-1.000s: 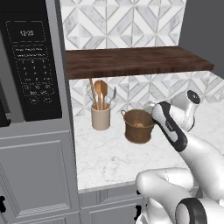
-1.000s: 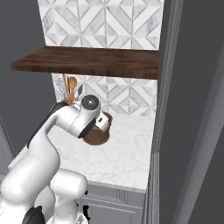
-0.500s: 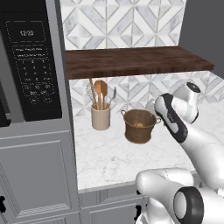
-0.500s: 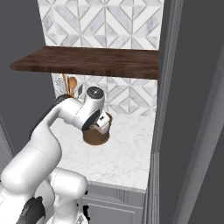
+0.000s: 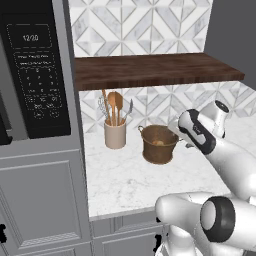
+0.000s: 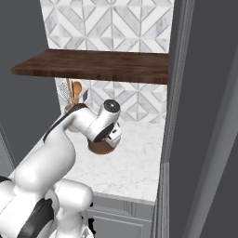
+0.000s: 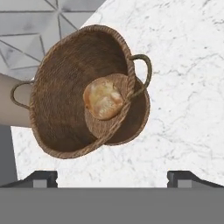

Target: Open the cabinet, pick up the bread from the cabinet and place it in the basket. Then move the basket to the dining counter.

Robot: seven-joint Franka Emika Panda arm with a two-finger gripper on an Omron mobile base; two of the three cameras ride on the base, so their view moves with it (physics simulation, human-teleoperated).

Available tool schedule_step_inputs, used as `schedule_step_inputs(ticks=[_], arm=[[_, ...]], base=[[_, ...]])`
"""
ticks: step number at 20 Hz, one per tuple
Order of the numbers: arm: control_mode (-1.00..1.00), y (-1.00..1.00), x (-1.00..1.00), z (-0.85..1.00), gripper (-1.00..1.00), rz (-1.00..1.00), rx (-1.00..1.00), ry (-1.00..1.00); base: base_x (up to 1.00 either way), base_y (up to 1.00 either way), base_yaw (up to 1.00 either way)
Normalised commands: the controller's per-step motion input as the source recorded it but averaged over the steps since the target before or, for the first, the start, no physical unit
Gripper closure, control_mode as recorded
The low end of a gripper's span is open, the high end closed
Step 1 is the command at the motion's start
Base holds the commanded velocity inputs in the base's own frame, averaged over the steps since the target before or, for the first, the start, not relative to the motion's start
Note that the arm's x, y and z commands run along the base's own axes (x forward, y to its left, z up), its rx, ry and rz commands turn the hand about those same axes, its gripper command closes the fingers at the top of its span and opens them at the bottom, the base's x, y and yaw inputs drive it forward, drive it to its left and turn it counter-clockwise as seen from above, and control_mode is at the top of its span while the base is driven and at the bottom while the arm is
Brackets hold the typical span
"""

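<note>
The brown basket point(image 5: 159, 149) stands on the marble worktop point(image 5: 120, 175), and the golden-brown bread point(image 5: 158, 143) lies inside it. From the hand view I look down into the basket point(image 7: 65, 100) at the bread point(image 7: 103, 98) resting on its bottom. My gripper point(image 7: 114, 178) is open, hovering just off the basket's right rim with nothing between its fingertips. In the right base view the gripper point(image 6: 113, 137) covers most of the basket point(image 6: 98, 148). A dark wooden shelf point(image 5: 150, 70) runs above. The dining counter is out of view.
A beige crock of utensils point(image 5: 115, 134) stands left of the basket. A black microwave point(image 5: 32, 75) sits in grey cabinetry on the left. A tall grey panel point(image 6: 186, 116) closes off the right side. Patterned tiles back the worktop.
My hand has drifted a little to the right beside the basket and its wrist has turned. The basket and the bread have stayed put.
</note>
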Motion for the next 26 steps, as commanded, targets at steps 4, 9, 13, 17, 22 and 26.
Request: schedule_step_inputs(ticks=[4,9,13,17,22,26], arm=[[-1.0,0.0,0.28,-0.21,-1.0,0.0,0.0,0.1],[-1.0,0.04,0.28,-0.12,-1.0,-0.05,-0.01,0.09],[-1.0,0.01,0.25,-0.13,-1.0,-0.1,-0.02,0.03],[-1.0,0.0,0.16,-0.21,-1.0,-0.08,-0.03,0.0],[-1.0,0.01,0.02,-0.24,-1.0,-0.07,-0.03,0.0],[-1.0,0.16,0.0,-0.28,-1.0,-0.07,-0.06,0.01]], base=[[0.0,0.0,0.0],[0.0,0.0,0.0],[0.0,0.0,0.0],[0.0,0.0,0.0],[0.0,0.0,0.0],[0.0,0.0,0.0]])
